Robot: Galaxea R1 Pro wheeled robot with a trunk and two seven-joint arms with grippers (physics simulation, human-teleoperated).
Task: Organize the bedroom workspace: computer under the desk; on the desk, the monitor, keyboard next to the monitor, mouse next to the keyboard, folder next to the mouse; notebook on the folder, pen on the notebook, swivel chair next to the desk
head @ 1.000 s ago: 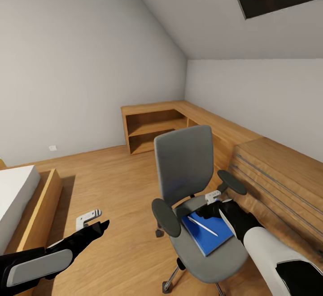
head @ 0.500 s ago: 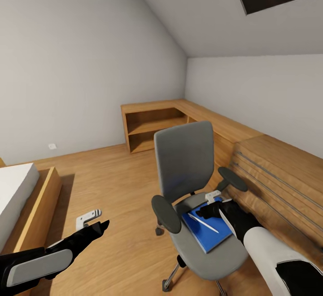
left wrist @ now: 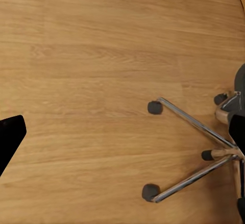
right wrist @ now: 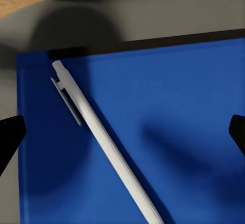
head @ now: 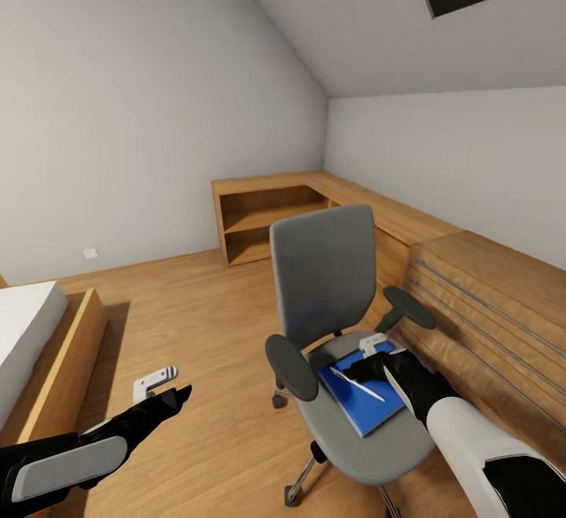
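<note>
Two black fingertips (right wrist: 11, 132) of the right gripper (head: 369, 361) stood spread wide, one at each edge of the right wrist view, hovering over the folder (head: 363, 397) without touching it. The pen (right wrist: 104, 142) lay slantwise on that blue folder, which rested on the seat of the swivel chair (head: 330, 321). The left gripper (head: 157, 383) hung over the wood floor (head: 204, 321) beside the chair; whether it was spread I cannot tell.

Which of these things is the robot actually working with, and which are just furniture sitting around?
Part of the job:
- swivel chair
- blue folder on its seat
- pen lying on the folder

Just there:
- bed
- wooden shelf unit
- wooden cabinets
</note>
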